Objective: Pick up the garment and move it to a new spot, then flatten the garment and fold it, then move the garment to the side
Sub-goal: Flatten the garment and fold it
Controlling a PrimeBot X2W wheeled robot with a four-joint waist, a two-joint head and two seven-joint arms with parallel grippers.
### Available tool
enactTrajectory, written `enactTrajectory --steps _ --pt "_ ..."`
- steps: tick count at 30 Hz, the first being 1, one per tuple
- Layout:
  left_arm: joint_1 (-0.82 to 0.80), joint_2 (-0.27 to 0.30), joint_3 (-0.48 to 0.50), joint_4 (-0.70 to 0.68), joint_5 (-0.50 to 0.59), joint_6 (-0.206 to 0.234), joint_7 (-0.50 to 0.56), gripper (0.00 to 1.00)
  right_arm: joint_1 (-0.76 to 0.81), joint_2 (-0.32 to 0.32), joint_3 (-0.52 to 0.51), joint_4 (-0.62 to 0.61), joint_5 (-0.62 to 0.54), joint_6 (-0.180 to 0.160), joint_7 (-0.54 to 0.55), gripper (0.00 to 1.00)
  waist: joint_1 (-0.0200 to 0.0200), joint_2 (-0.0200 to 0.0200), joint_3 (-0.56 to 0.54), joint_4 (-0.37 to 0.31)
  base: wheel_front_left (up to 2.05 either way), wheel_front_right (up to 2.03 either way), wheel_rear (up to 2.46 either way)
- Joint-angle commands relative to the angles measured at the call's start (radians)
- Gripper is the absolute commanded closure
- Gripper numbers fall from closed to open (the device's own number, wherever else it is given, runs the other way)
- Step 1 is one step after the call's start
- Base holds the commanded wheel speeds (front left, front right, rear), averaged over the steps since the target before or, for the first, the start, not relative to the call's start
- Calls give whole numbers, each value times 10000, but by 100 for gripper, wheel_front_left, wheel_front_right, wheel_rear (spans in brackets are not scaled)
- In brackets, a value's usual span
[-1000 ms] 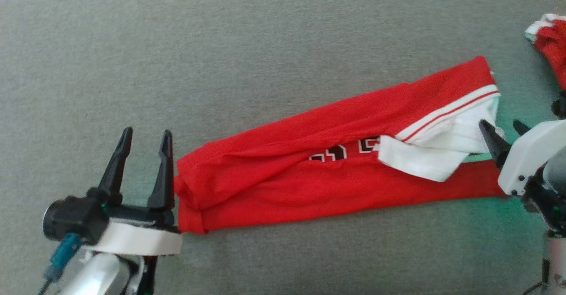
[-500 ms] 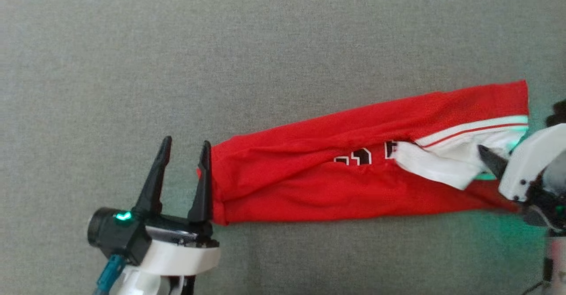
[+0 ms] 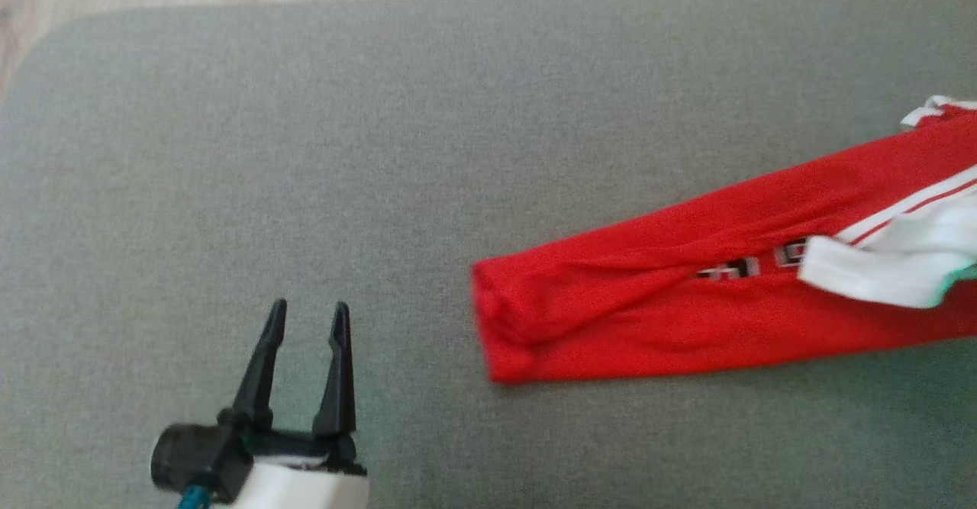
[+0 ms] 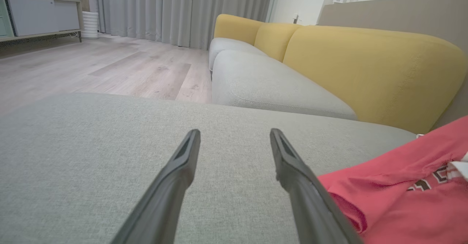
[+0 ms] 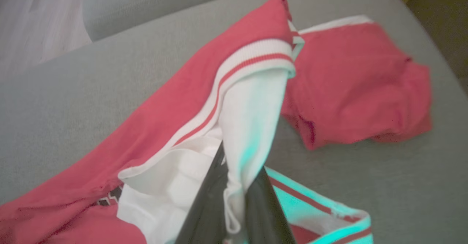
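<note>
Now the right claw (image 5: 239, 165) pinches a thin white fold of the red garment (image 3: 649, 318), which lies at the right of the cushion (image 3: 305, 150); the left claw (image 3: 309, 318) stands spread, well apart. Pulled from one side, the fold could slip free or bunch.

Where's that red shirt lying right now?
The red garment lies stretched across the right side of the grey cushion in the head view, right of the open left gripper, its white part pinched by the right gripper.

Garment (image 3: 649, 318) soft matt cloth; couch (image 3: 305, 150) coarse woven fabric; floor (image 4: 109, 64) smooth wood.
</note>
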Motion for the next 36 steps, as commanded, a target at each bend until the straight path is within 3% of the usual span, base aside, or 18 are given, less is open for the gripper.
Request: enactTrajectory --steps 1,6,12,14,19,27,34,35,36 --pt "79 -124 454 -170 211 -125 -81 0 -491 -501 50 -768 177 75 162 100 1 -1 -308 -22 0 0 0" --pt "478 -310 631 83 722 -307 -81 0 -135 -423 1144 -1931 682 75 727 100 1 -1 -721 -48 0 0 0" --pt "591 -427 745 327 1110 -421 -81 0 572 1157 3443 -2583 703 75 742 100 1 -1 -823 -22 0 0 0" --pt "557 -445 804 402 1220 -448 -81 0 749 1621 4166 -2256 620 75 392 100 1 -1 -790 -1 0 0 0" --pt "459 -471 944 575 1355 -511 -81 0 779 2048 5387 -1017 336 75 -703 100 1 -1 -705 84 0 0 0" --pt "369 -509 1105 714 1464 -609 -82 0 280 2139 6712 1235 804 75 -2817 100 1 -1 -707 312 0 0 0" --pt "474 -529 1039 777 1488 -607 -82 0 -290 2141 7422 2325 1475 75 -3805 100 1 -1 -751 322 0 0 0" --pt "471 -530 1024 788 1482 -600 -82 0 -327 2141 7511 2420 1574 75 -3901 61 1 -1 -759 316 0 0 0" --pt "470 -531 1016 794 1474 -592 -82 0 -357 2141 7607 2470 1751 75 -4038 0 1 -1 -772 304 0 0 0"
